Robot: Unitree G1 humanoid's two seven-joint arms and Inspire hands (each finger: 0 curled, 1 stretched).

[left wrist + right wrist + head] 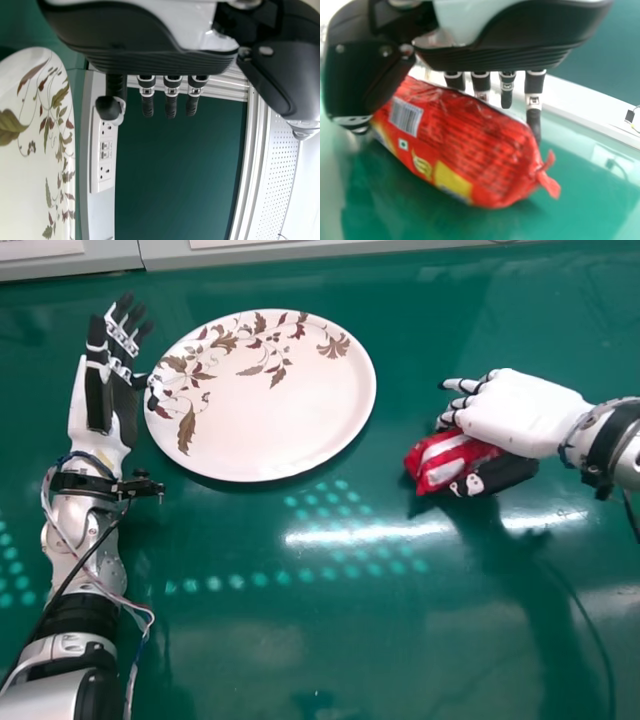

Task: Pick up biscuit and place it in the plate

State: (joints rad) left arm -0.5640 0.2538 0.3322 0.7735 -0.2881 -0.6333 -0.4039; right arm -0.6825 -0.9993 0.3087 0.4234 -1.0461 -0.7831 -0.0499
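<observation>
Green surface [230, 650], pale strip along its far edge. Left hand [100, 390] off by the plate's left side, fingers straight, thumb out at the rim. Plate [270, 430] left of centre, toward the far edge. Biscuit packet [435, 462] right of the plate, well apart, set farther in from the far edge. Should handle light, slick wrapper, fairly firm roll, biscuits crack if squeezed. Best hold: across the middle of the roll, not the crimped end. Labels: barcode [406, 116], small green mark [403, 144], yellow panel [452, 180] on red; fine print I can't make out. Right hand [520, 410] over the packet from the right, thumb on the near side, fingers fairly straight on the far side. Can't tell if they're actually squeezing. Next: firm up gently, lift, carry left.
</observation>
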